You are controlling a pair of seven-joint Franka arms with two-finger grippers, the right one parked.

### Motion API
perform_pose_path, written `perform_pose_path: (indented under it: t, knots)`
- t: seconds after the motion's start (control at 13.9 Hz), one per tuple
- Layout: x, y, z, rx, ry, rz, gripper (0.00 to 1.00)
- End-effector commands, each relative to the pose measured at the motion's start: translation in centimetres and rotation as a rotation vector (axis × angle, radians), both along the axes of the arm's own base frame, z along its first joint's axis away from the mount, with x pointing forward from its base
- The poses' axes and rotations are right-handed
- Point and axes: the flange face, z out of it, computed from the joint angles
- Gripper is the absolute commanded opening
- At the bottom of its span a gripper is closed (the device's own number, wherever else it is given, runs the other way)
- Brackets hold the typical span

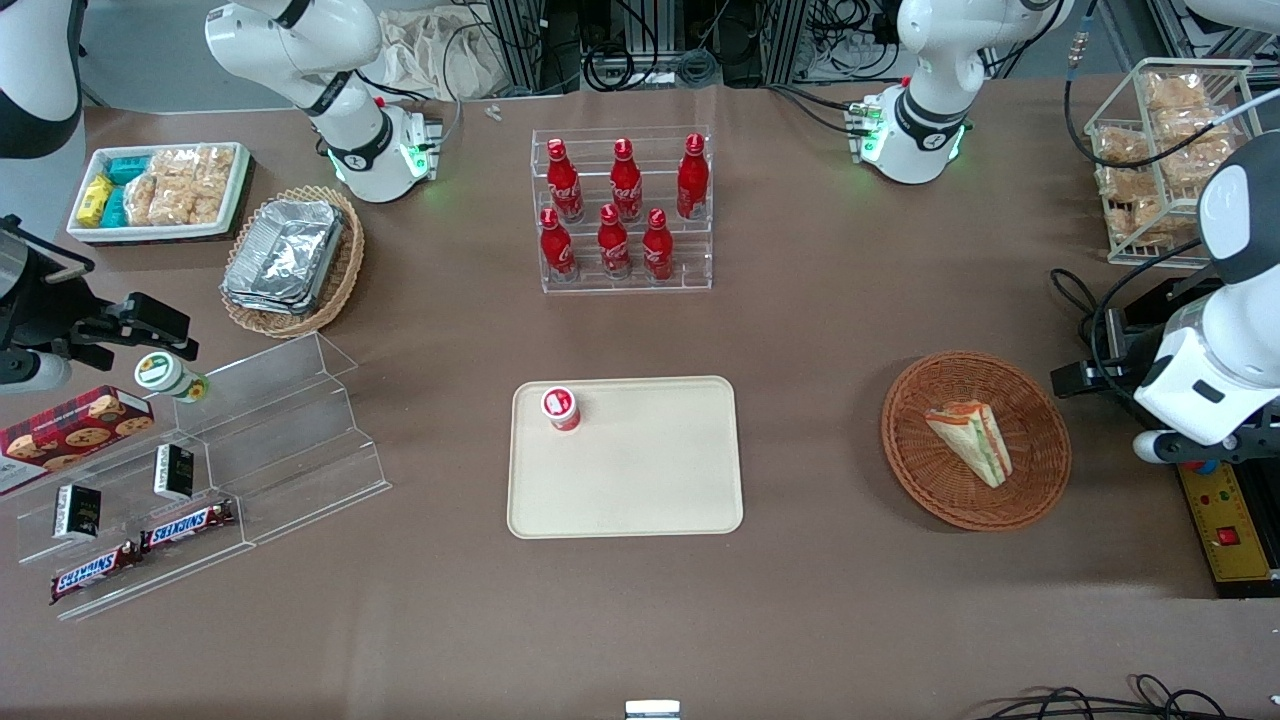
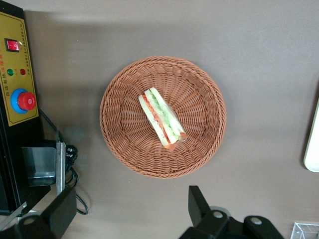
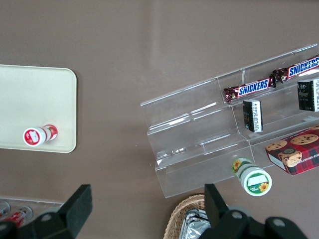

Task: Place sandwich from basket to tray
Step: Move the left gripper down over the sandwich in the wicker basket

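— One triangular wedge sandwich in clear wrap [image 2: 162, 119], cream bread with orange, green and red stripes along its edge, is all we count in the round reddish-brown wicker basket [image 2: 119, 144]. It lies near the basket's middle, flat on the weave.

— And the flat beige plastic tray [image 1: 650, 480]?

— One tray, well apart from the basket on the brown desk [image 1: 800, 330], toward the parked arm's end. We count one small red-and-white cup [image 1: 561, 408] standing on it near a corner; the rest of its surface is bare.

— Where is the left arm's gripper [image 2: 127, 211]?

— It hangs above the desk just beside the basket's rim, not touching sandwich or wicker. Its jaws stand wide apart with nothing between them.

— Anything else we can count?

— Six red bottles [image 1: 625, 180] in the clear rack, three on each step, farther from the front camera than the tray. Two Snickers bars [image 1: 187, 526] and two small dark boxes [image 1: 173, 471] on the clear stepped stand, and one lighter wicker basket of foil containers [image 1: 285, 255].
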Motion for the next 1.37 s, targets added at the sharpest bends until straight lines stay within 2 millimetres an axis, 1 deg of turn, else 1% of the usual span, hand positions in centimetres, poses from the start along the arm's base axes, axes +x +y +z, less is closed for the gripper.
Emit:
perform_pose_path:
  t: [0.0,0.14,0.22,0.29,0.43,0.5,0.72,0.86,1.01,1.15,1.3]
  knots:
    - [0.1,0.0,0.3,-0.017,0.01,-0.005,0.99]
    - [0.1,-0.1,0.4,-0.017,0.007,-0.005,0.99]
    - [0.1,-0.4,0.3,-0.017,0.008,-0.006,0.99]
    - [0.0,-0.5,-0.1,-0.017,0.017,-0.007,0.99]
    - [-0.3,-0.6,-1.8,-0.015,0.045,-0.011,0.99]
    - [-0.5,-0.6,-3.0,-0.014,0.063,-0.011,0.99]
    - [-0.8,-0.7,-7.8,-0.013,0.04,0.018,0.98]
    - [-0.8,-0.7,-9.4,-0.011,0.028,0.062,0.98]
    - [-1.1,-1.0,-11.6,-0.008,0.029,0.102,0.98]
    - [-1.6,-1.2,-13.9,-0.006,0.025,0.154,0.94]
    - [-1.7,-1.2,-16.1,-0.008,0.012,0.201,0.94]
